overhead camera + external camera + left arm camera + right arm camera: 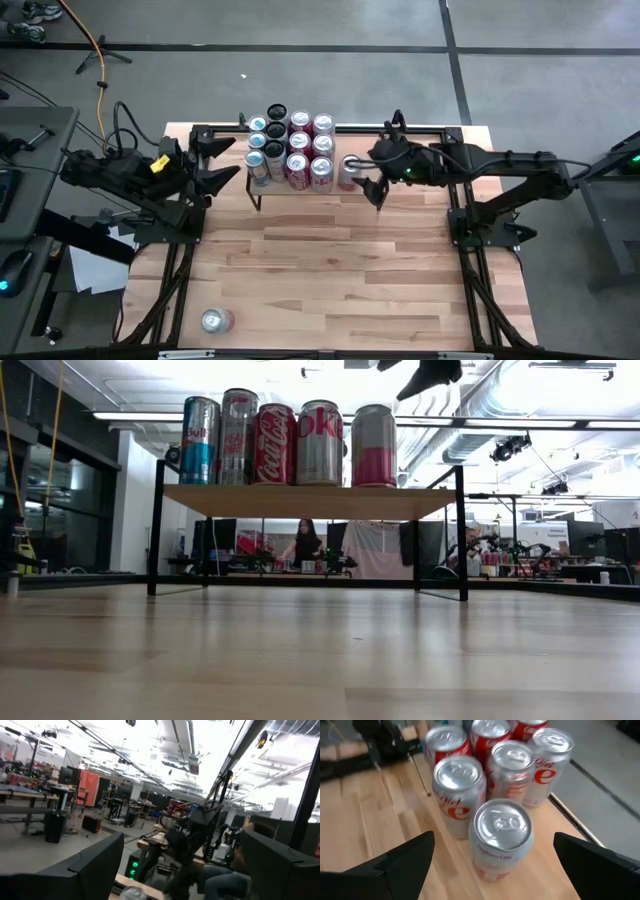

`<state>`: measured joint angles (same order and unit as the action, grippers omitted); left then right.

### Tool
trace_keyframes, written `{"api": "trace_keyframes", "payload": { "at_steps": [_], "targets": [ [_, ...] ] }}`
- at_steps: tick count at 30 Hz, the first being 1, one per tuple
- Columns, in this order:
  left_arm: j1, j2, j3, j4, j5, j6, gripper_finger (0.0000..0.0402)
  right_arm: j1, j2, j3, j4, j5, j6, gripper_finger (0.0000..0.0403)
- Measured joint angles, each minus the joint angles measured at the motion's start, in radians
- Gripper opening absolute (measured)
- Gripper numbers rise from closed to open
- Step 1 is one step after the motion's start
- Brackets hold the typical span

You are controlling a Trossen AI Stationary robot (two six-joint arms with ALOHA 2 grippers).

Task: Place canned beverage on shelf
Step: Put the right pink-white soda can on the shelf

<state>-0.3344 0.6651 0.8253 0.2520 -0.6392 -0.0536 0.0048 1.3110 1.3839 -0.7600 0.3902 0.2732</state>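
Note:
The shelf (pixel 310 502) stands at the far middle of the table with several upright cans on its plank. The rightmost is a silver can with a pink label (pixel 500 840), which rests on its base at the shelf's right end (pixel 349 172). My right gripper (pixel 370 170) hangs open just right of that can and above it. Its fingers stand wide on either side of the can without touching it in the right wrist view. My left gripper (pixel 228 162) waits open at the shelf's left end, raised and pointing across the table.
A loose can (pixel 215 320) sits near the table's near left corner. The arms' black frames (pixel 470 250) run along both sides of the table. Bare tabletop (pixel 330 270) spreads in front of the shelf. A seated person (pixel 225 875) shows beyond the table.

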Motion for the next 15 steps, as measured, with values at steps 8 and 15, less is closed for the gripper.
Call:
{"api": "trace_keyframes", "payload": {
  "at_steps": [8,15],
  "targets": [
    [0.000,-0.100,0.000,-0.115,0.004,0.011,0.0339,0.029,-0.010,0.064,0.080,-0.102,0.199,0.0394],
    [0.000,-0.165,0.000,-0.238,0.082,-0.074,0.0339,0.078,0.004,0.061,0.311,-0.176,0.350,0.0394]
  ]
}}
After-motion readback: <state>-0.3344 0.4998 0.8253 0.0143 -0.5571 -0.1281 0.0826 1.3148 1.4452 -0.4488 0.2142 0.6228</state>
